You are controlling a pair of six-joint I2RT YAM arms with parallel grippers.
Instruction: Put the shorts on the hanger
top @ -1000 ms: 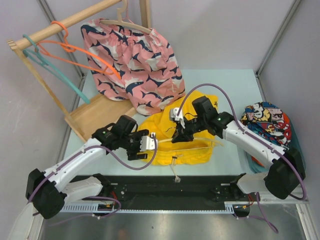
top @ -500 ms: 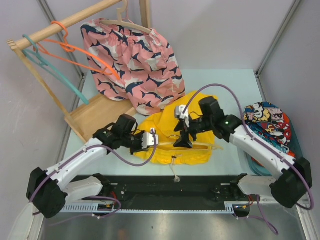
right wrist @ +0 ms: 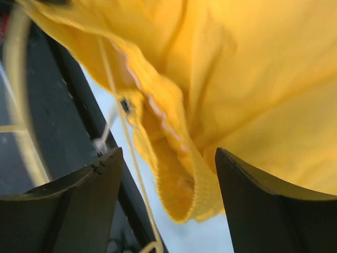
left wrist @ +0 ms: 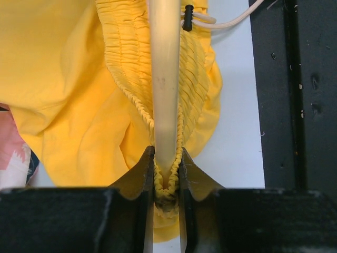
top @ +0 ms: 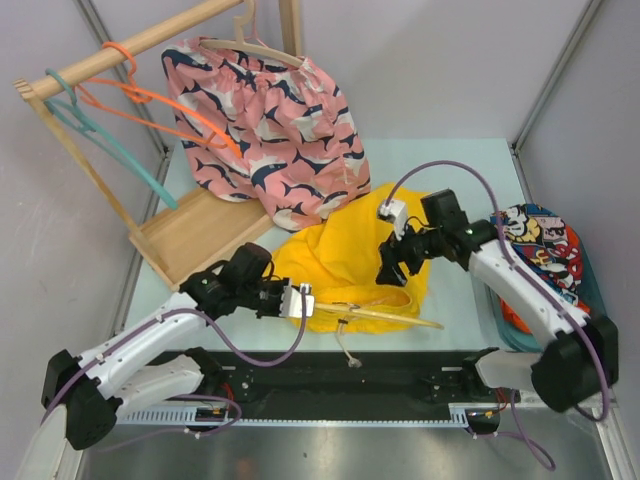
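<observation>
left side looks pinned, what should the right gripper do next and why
Probably close the right gripper on the fold of the shorts hanging between its open fingers, then draw it toward the free end of the hanger. The left gripper is shut on hanger and fabric together, and the far end pokes out past the fabric.

The bright yellow shorts [top: 350, 255] lie bunched in a heap mid-bench [top: 470, 170] by the near edge, their pale drawstring [top: 347, 350] trailing over it. The thin pale-yellow hanger [top: 400, 317] lies along the gathered waistband, one arm between its folds, its tip poking out rightward
</observation>
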